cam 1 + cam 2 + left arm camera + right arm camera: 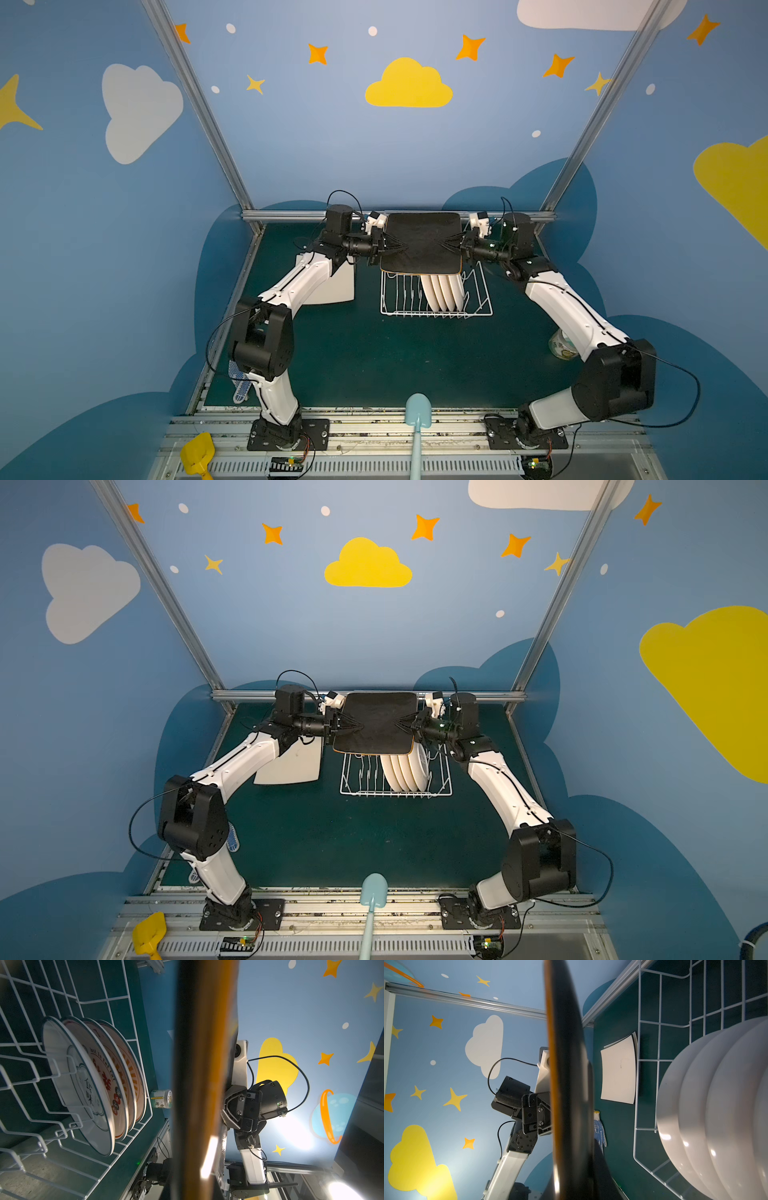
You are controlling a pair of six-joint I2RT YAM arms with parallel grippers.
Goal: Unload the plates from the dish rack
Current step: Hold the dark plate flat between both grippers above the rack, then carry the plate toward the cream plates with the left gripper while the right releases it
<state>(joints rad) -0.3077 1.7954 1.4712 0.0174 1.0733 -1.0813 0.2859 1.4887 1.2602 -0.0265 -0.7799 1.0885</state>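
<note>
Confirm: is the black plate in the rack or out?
Out. Left hand and right hand pinch the black plate by opposite edges; wrist views show it clear of the dish rack.

A square plate (422, 243) hangs above the rack (436, 314); four round plates (442, 291) stand inside, right; two stacked plates (340, 282) lie left of it.
</note>
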